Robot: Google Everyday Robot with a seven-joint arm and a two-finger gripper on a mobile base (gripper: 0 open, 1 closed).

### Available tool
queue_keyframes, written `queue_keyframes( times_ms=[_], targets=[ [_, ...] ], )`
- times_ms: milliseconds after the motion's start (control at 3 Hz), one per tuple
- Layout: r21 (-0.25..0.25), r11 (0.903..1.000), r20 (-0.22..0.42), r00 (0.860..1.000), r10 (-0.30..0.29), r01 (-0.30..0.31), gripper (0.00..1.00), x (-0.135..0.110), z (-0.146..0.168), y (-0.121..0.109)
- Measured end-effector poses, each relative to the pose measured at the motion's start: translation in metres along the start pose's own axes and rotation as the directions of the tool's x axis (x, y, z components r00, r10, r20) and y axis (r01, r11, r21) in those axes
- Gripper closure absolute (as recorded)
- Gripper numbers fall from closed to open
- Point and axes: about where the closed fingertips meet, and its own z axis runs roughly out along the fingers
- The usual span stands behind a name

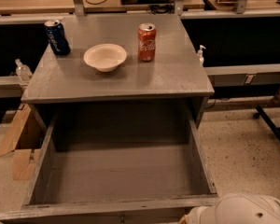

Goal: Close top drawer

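Observation:
The top drawer (pixel 121 171) is pulled far out of the grey cabinet toward the camera. It is a wide, deep grey box, and its inside is empty. The top edge of its front panel (pixel 107 210) runs along the bottom of the view; a strip of the panel's face and the knob show just below it. A white rounded part of my arm (pixel 245 210) shows at the bottom right, next to the drawer's front right corner. My gripper itself is out of view below the bottom edge.
On the cabinet top (pixel 177 73) stand a blue can (pixel 56 37), a white bowl (pixel 105 57) and a red cola can (pixel 146 42). Cardboard (pixel 18 143) lies on the floor at the left. A chair base (pixel 273 125) is at the right.

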Motion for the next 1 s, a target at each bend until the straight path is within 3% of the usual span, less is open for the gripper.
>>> queue_keyframes(
  times_ms=[333, 667, 1000],
  targets=[
    [0.005, 0.9998, -0.028, 0.999, -0.017, 0.017, 1.0, 0.001, 0.002, -0.02],
    [0.005, 0.9998, -0.028, 0.999, -0.017, 0.017, 1.0, 0.001, 0.002, -0.019],
    [0.005, 0.9995, -0.076, 0.997, -0.03, 0.03, 1.0, 0.001, 0.002, -0.055]
  ],
)
